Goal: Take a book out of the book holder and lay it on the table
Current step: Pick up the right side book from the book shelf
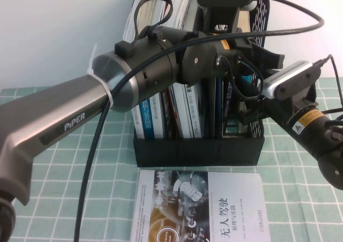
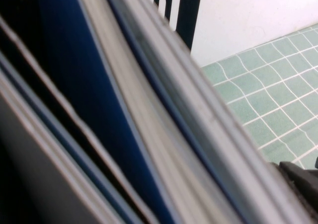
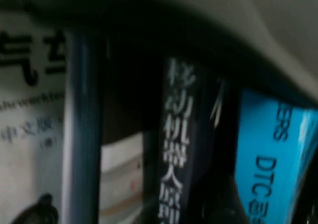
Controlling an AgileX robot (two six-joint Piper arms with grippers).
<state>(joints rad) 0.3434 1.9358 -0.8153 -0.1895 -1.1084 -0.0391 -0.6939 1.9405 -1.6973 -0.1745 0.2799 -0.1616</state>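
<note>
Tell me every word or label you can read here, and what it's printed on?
"PiPER": left arm.
"无人驾驶": white book lying on the table; its smaller print is too small to read.
"DTC": cyan spine of the book in the book holder.
Yellow sticker on right arm: unreadable.

The book holder stands on the table toward its far side, its slots filled with upright books, among them the book with "DTC" on its spine. In front of the holder a white book lies flat on the table. The left arm reaches across from the left above the holder's books, and the right gripper sits at the holder's right end, in among the books.
</note>
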